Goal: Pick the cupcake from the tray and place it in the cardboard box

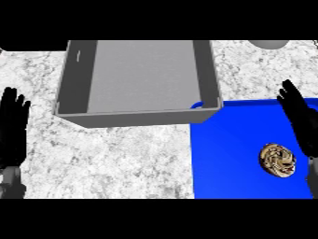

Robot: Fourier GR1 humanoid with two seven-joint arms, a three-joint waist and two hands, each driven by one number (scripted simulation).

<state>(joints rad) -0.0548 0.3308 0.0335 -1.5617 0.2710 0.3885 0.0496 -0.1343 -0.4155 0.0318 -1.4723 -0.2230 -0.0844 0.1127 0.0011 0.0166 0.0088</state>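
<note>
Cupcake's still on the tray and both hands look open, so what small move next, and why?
Probably bring the right hand left and down over the cupcake. Its fingers are straight, holding nothing, and it is the nearer hand; the cupcake lies on the blue tray, beside that wrist.

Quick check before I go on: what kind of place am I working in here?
Most likely a kitchen counter: a marbled white stone worktop carrying a blue tray with a cupcake on it, beside an open grey box. Both hands, left and right, rest open.
</note>
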